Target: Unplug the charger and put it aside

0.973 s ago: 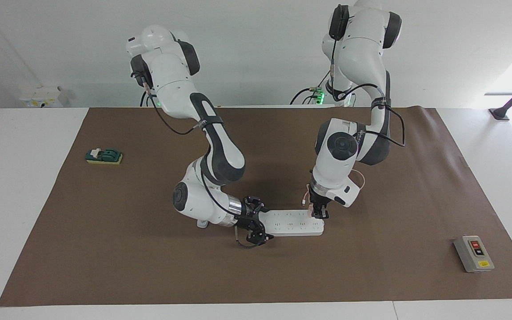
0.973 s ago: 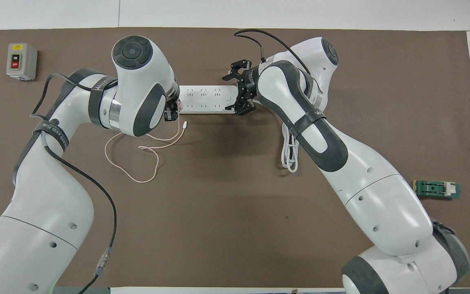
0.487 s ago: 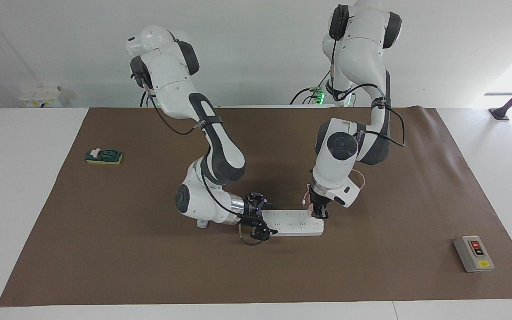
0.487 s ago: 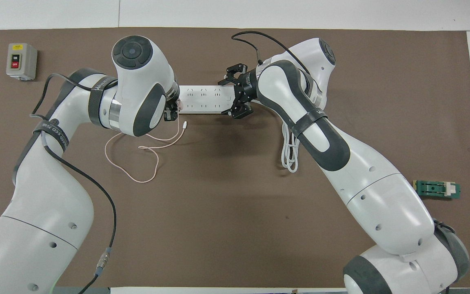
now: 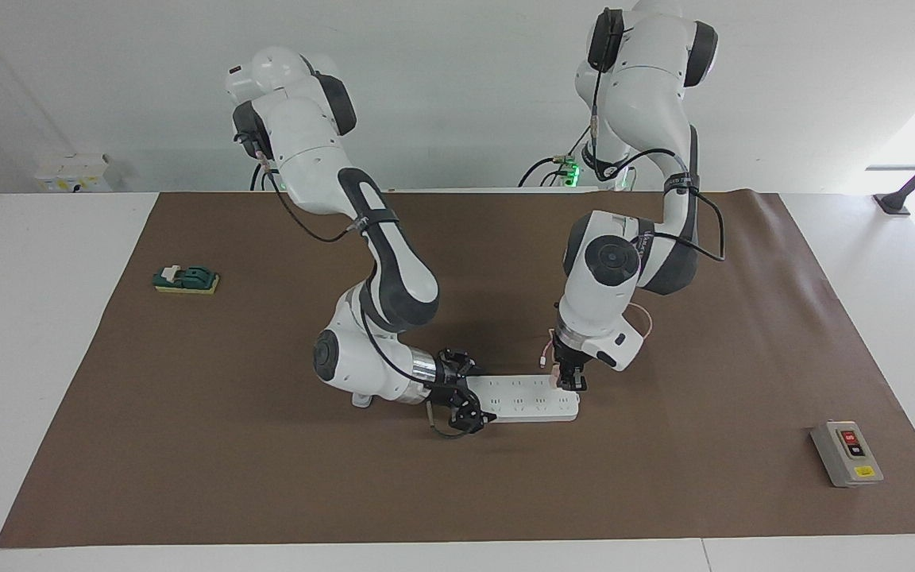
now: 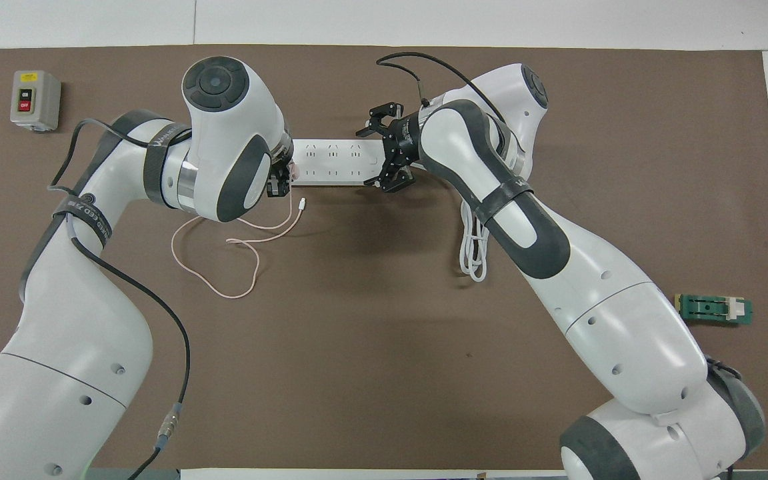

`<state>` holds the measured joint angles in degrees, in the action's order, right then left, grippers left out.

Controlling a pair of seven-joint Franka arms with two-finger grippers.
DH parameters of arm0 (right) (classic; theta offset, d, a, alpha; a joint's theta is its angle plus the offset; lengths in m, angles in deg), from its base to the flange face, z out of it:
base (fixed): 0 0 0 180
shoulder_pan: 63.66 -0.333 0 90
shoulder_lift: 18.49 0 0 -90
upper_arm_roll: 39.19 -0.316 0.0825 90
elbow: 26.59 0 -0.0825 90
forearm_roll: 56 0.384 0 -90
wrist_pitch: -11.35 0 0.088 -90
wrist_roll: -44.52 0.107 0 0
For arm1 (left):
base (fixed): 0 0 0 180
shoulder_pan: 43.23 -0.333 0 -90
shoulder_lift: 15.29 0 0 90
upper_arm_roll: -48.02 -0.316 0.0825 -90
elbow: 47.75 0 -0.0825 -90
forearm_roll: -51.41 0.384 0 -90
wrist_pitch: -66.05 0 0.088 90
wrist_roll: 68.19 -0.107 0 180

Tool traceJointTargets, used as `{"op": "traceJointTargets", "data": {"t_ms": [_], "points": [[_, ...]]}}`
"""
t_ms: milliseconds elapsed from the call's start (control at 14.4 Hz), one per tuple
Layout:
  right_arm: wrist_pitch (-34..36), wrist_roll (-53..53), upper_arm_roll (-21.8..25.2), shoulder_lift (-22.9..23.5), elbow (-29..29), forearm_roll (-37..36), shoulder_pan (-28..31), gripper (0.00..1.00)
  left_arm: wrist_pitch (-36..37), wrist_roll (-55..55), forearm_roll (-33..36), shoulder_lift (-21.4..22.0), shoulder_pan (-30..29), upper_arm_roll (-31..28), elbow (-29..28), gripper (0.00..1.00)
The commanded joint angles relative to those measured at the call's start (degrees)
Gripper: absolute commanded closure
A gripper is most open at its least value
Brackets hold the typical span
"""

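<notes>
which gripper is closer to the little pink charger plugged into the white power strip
Left. The left gripper is down at the small pale pink charger; the right gripper straddles the long white power strip's other end.

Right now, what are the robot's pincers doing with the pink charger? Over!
Left pincer down on charger, still plugged into power strip. Right pincer open, straddling strip's other end. Pink cable loose on mat; nothing blocking.

charger (image 5: 559, 380): mostly hidden between left claw (image 5: 570, 384) fingers | power strip (image 6: 331, 162): both ends covered by arms overhead | left claw: fingers' spread too small to read | arm bases: cut off overhead
</notes>
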<state>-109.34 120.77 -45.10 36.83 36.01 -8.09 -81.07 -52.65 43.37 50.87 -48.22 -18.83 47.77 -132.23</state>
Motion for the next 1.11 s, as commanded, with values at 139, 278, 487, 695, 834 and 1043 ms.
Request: {"op": "traceJointTargets", "data": {"t_ms": [139, 278, 487, 695, 834, 1043], "points": [[-1.2, -1.6, -0.3, 1.7, -2.2, -1.1, 0.7, 0.0, 2.5, -0.7, 0.2, 0.9, 0.0, -0.5, 1.3, 1.0], [-1.4, -1.8, -0.2, 1.7, -2.3, -1.1, 0.7, 0.0, 2.5, -0.7, 0.1, 0.9, 0.0, -0.5, 1.2, 1.0], [-5.2, -2.0, -0.2, 2.1, -2.2, -1.1, 0.2, 0.0, 2.3, -0.6, 0.1, 0.8, 0.0, -0.5, 1.2, 1.0], [-7.2, -1.8, -0.2, 2.4, -2.2, -1.2, -0.3, 0.0, 2.2, -0.6, 0.1, 0.7, 0.1, -0.5, 1.1, 1.0], [-8.1, -1.8, 0.2, 2.4, -2.2, -1.1, -0.4, 0.0, 2.1, -0.6, 0.1, 0.6, 0.1, -0.5, 1.0, 1.0], [-8.8, -1.7, 0.5, 2.5, -2.2, -1.1, 0.0, 0.0, 2.1, -0.6, 0.1, 0.4, 0.1, -0.5, 0.9, 1.0]]}}
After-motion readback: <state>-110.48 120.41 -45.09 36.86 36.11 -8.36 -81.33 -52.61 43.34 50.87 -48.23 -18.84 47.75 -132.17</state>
